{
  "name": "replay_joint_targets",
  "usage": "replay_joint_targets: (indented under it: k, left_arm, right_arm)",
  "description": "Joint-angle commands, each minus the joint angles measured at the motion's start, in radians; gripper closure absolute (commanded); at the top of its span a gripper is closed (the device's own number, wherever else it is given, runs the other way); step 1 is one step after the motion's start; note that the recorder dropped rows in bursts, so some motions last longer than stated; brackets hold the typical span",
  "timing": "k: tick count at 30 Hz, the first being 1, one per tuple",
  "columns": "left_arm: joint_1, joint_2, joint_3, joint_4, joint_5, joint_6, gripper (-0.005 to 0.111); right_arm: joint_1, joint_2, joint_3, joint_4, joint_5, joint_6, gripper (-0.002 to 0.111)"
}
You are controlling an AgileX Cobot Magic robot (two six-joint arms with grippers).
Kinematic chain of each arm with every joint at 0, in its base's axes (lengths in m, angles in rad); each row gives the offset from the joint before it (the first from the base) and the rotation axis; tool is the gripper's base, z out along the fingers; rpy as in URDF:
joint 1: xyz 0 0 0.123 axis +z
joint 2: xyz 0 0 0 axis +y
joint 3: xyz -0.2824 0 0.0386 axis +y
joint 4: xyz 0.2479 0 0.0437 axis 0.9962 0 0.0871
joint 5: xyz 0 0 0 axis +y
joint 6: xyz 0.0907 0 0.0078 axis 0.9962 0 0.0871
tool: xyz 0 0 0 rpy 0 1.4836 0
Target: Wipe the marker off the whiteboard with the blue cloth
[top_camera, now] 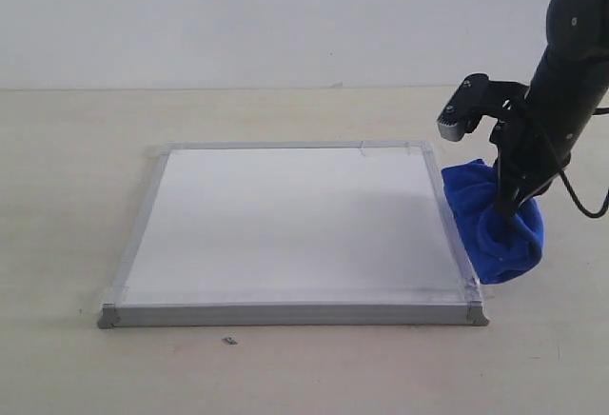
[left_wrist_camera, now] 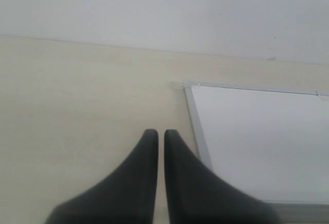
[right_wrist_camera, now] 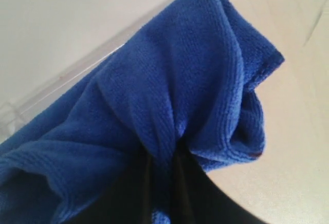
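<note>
The right claw (top_camera: 507,207), at the right edge of the exterior frame, is clenched on the blue cloth (top_camera: 497,232). Its dark fingertips are buried in the folds, so the bundle hides where they meet. In the right wrist view the claw (right_wrist_camera: 163,168) pinches a gathered ridge of the blue cloth (right_wrist_camera: 154,90), which fills most of that frame and blocks much of what lies beyond.

The cloth hangs bunched from the claw, right of centre, beside the right-hand frame rail of the whiteboard (top_camera: 295,225). The black arm leans in from the upper right. A silver-grey camera module (top_camera: 458,116) juts from it to the left, and a dark cable (top_camera: 587,204) loops off to the right.

The board lies flat in the middle of the frame. Its face reads plain white, with grey caps on its near corners. A small dark speck (top_camera: 229,341) sits on the counter just below the board's near rail, and a pale wall (top_camera: 285,15) fills the top of the frame.

The left claw (left_wrist_camera: 160,143), seen only by its own wrist camera, holds nothing. Its two dark fingers are drawn together with a sliver between them, above bare counter (left_wrist_camera: 77,106). A corner of the whiteboard (left_wrist_camera: 257,136) lies just to their right.
</note>
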Motion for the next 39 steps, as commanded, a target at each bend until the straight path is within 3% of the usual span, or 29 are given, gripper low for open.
replay_joint_targets:
  k: [1, 15, 27, 39]
  left_arm:
    - [0.002, -0.003, 0.004, -0.005, -0.003, 0.002, 0.102]
    - [0.002, -0.003, 0.004, -0.005, -0.003, 0.002, 0.102]
    - [0.002, -0.003, 0.004, -0.005, -0.003, 0.002, 0.102]
    - [0.002, -0.003, 0.004, -0.005, -0.003, 0.002, 0.102]
  right_arm:
    - [-0.007, 0.053, 0.002, 0.005, -0.013, 0.052, 0.108]
    - [-0.05, 0.102, 0.002, -0.101, -0.034, 0.108, 0.108]
    - [-0.036, 0.104, 0.002, 0.054, -0.037, 0.021, 0.108]
    - [-0.016, 0.121, 0.002, 0.051, -0.063, 0.016, 0.108]
